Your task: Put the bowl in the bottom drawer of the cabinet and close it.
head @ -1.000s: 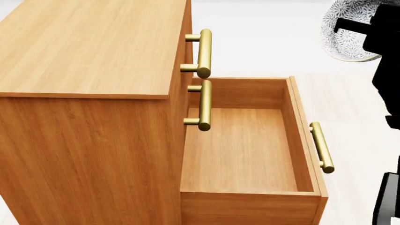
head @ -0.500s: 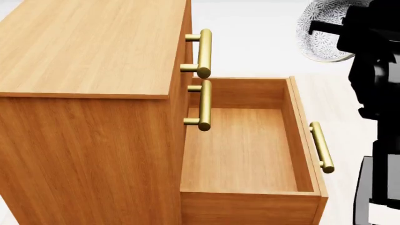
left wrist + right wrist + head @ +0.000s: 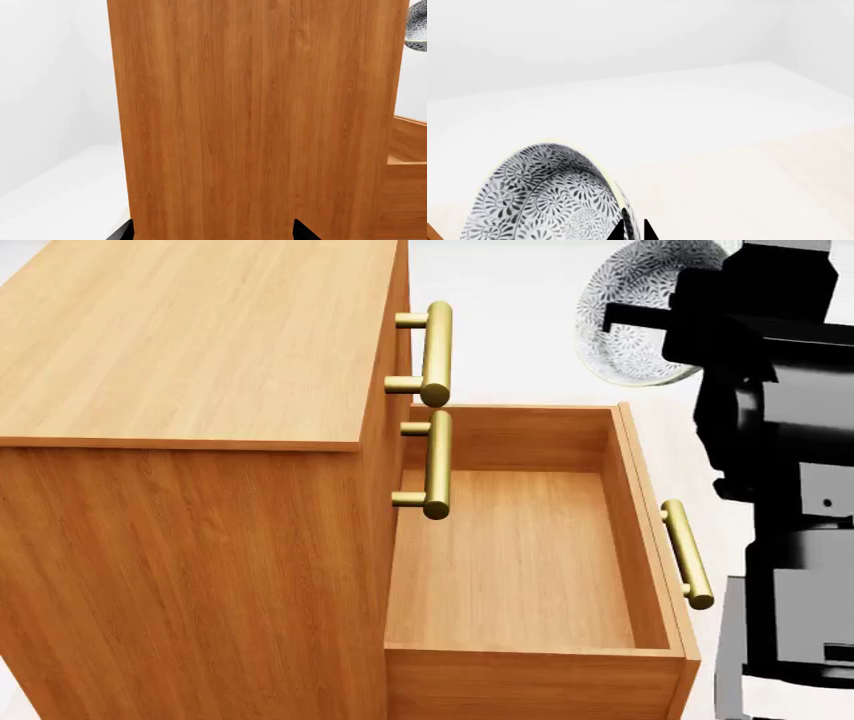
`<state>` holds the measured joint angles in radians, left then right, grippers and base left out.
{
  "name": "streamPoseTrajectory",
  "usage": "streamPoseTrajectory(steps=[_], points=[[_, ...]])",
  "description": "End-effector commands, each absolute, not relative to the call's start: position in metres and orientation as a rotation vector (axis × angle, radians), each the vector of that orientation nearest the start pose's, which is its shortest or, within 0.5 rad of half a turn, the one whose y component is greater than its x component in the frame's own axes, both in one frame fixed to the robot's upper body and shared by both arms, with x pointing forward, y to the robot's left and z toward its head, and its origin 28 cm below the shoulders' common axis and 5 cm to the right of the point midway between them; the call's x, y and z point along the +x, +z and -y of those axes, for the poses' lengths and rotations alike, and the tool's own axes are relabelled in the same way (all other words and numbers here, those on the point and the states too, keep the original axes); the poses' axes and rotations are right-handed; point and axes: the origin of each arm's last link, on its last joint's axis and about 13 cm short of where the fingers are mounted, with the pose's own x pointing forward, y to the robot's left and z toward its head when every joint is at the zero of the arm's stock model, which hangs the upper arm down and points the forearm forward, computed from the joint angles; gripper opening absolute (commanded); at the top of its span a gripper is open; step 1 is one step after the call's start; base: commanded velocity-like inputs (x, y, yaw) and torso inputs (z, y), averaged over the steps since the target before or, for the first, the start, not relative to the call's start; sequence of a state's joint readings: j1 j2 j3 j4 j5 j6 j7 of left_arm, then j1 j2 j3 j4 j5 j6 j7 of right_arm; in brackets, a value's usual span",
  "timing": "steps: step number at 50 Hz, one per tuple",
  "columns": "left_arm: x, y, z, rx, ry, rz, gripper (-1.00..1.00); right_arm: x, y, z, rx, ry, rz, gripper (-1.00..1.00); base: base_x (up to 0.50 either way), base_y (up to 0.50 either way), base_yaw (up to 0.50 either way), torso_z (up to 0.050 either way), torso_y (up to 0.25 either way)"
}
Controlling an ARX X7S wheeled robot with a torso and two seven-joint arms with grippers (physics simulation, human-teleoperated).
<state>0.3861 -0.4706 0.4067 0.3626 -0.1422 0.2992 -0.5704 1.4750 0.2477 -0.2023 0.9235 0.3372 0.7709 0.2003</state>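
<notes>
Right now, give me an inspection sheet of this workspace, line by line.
Surface: pale floor, bare where visible.
Bowl: the bowl is held in the air, tilted, beyond the far corner of the open drawer.
Drawer: the bottom drawer is pulled out, nothing inside.
Cabinet: the cabinet has its two upper drawers shut.
Clutter: nothing seen.
Grippers: right gripper pinches the bowl's rim; left gripper faces the cabinet's side, holding nothing, its tips apart.
Cables: nothing seen.
Surroundings: plain white walls.

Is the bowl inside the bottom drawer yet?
No, the bowl is held in the air by the right gripper; the bottom drawer is open and empty.
</notes>
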Motion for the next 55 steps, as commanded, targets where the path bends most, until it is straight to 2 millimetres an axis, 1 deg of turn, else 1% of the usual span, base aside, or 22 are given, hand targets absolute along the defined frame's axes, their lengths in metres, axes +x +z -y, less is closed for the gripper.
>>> streamPoseTrajectory(steps=[1,6,19,23,35,55], points=[[0.105,0.034,-0.209,0.023,0.024,0.148,1.00,0.413,0.282,0.160,0.022,-0.204,-0.233,-1.00,0.00,0.00,0.00,0.000,0.000],[0.105,0.032,-0.210,0.022,0.024,0.149,1.00,0.413,0.281,0.156,0.017,-0.191,-0.236,-1.00,0.00,0.00,0.00,0.000,0.000],[0.105,0.033,-0.210,0.021,0.024,0.150,1.00,0.414,0.267,0.151,0.000,-0.174,-0.260,-1.00,0.00,0.00,0.00,0.000,0.001],[0.105,0.033,-0.210,0.020,0.024,0.150,1.00,0.414,0.266,0.149,-0.006,-0.165,-0.262,-1.00,0.00,0.00,0.00,0.000,0.000],[0.105,0.034,-0.209,0.020,0.024,0.150,1.00,0.413,0.258,0.146,-0.010,-0.155,-0.274,-1.00,0.00,0.00,0.00,0.000,0.000],[0.105,0.034,-0.210,0.021,0.023,0.149,1.00,0.414,0.240,0.142,-0.029,-0.141,-0.304,-1.00,0.00,0.00,0.00,0.000,0.000]])
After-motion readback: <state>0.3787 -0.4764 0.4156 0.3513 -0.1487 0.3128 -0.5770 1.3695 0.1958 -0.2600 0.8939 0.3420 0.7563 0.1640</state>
